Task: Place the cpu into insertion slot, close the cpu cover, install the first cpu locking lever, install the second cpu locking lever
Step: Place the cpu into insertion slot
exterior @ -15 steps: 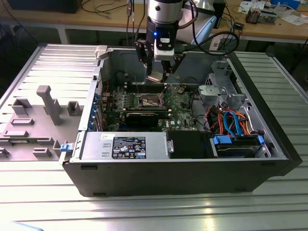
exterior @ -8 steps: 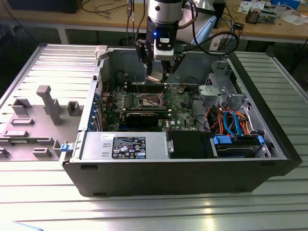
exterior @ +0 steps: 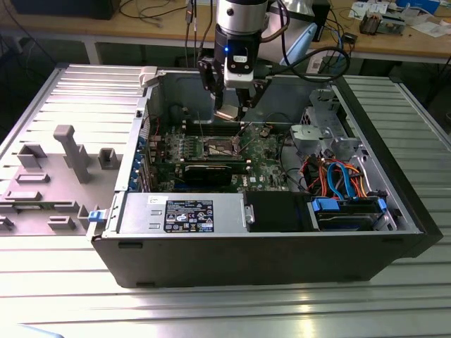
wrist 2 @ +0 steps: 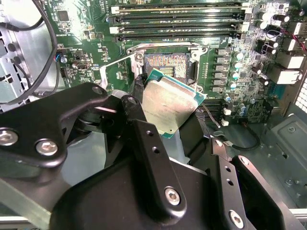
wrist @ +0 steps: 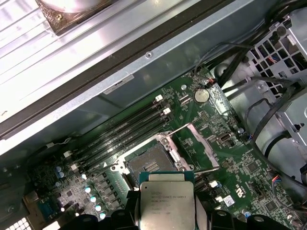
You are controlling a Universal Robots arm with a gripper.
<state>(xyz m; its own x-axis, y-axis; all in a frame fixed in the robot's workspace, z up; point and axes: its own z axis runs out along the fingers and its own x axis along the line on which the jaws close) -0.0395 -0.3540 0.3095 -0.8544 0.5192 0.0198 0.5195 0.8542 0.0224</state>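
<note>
Exterior view: claw [exterior: 230, 107] low inside the open case [exterior: 282, 257], above the green board [exterior: 264, 151], with the cpu [exterior: 227, 113] a pale tilted tile at its tip. Second wrist view, closer in: black fingers [wrist 2: 139, 86] pressed against opposite edges of the cpu [wrist 2: 168, 103], silver top up, green rim showing along the edge nearest the slot [wrist 2: 167, 64]. First wrist view, and not to be had from the other two: the slot [wrist: 146, 160] bare, its near part hidden behind the cpu, the cover [wrist: 204, 145] standing open beside it, a coin battery [wrist: 201, 96] farther beyond the tips. Cpu [wrist: 166, 201] right between the fingers, clear of the board, just short of the slot and above it. Clamps the chip by its edges, jaws no farther apart than the chip is wide; touches nothing else.
</note>
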